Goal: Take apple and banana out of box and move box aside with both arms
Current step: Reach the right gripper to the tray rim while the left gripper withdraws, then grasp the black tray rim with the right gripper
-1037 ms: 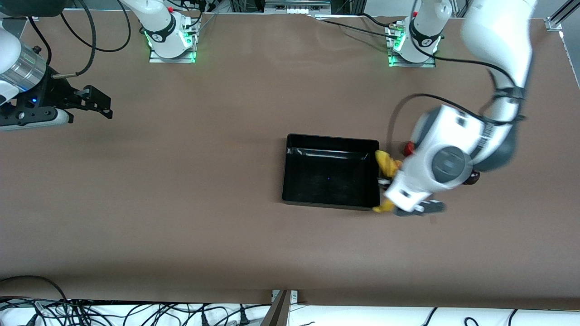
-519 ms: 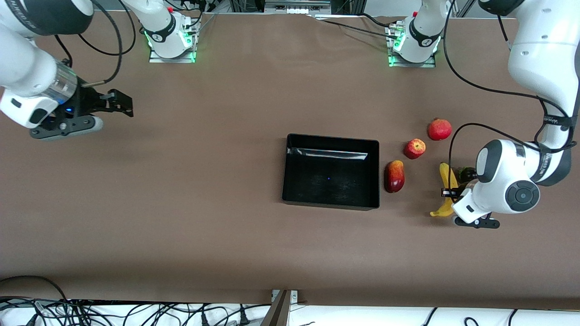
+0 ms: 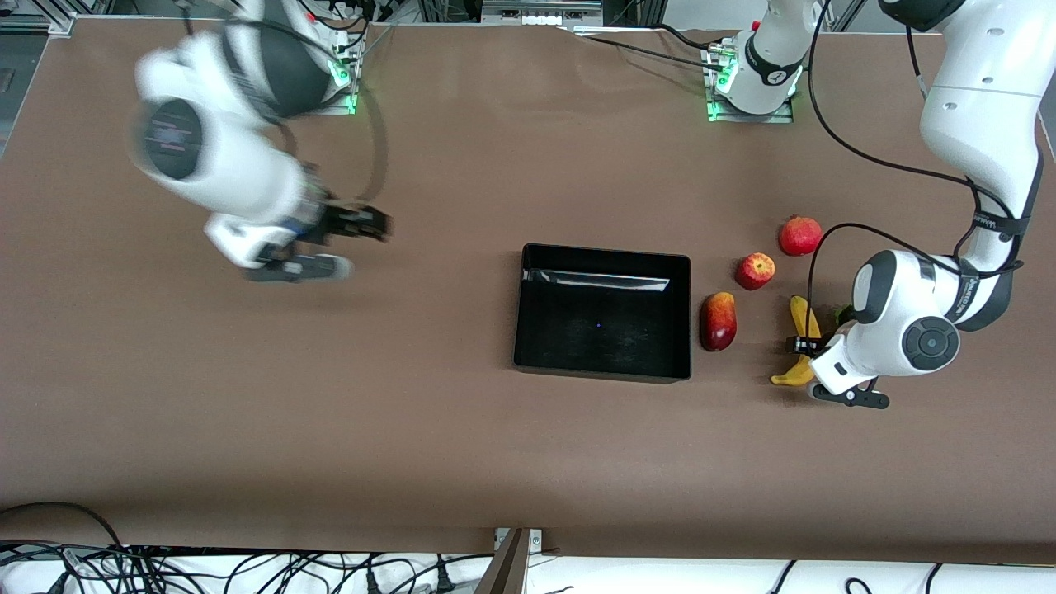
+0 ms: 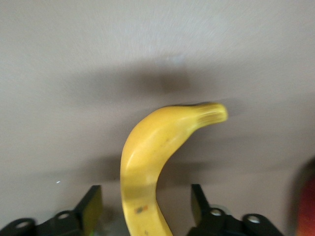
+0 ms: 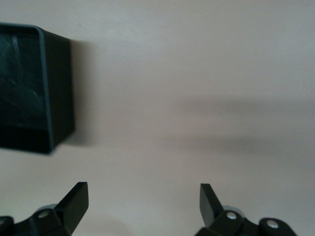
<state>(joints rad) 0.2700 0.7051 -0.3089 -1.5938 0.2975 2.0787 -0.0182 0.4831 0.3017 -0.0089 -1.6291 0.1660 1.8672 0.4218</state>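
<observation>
The black box [image 3: 602, 315] sits mid-table, empty. The yellow banana [image 3: 794, 351] lies toward the left arm's end, beside the other fruits. My left gripper [image 3: 804, 346] is low at the table, open, with one finger on each side of the banana [image 4: 147, 162] and a gap on both sides; its fingers [image 4: 92, 206] do not touch it. The small red apple [image 3: 756, 271] with yellowish streaks lies between the box and the banana. My right gripper [image 3: 371, 224] is open and empty over bare table, toward the right arm's end from the box. The right wrist view shows that gripper [image 5: 142, 196] and a box corner [image 5: 47, 83].
A red-yellow oval fruit [image 3: 718, 322] lies right beside the box wall. A round red fruit [image 3: 800, 236] lies farther from the front camera than the apple. A dark fruit [image 3: 843, 313] shows partly under the left arm. Cables hang along the table's near edge.
My right arm has swung from its end of the table toward the box. My left arm carried the banana out from the box's edge, then shifted slightly toward the box.
</observation>
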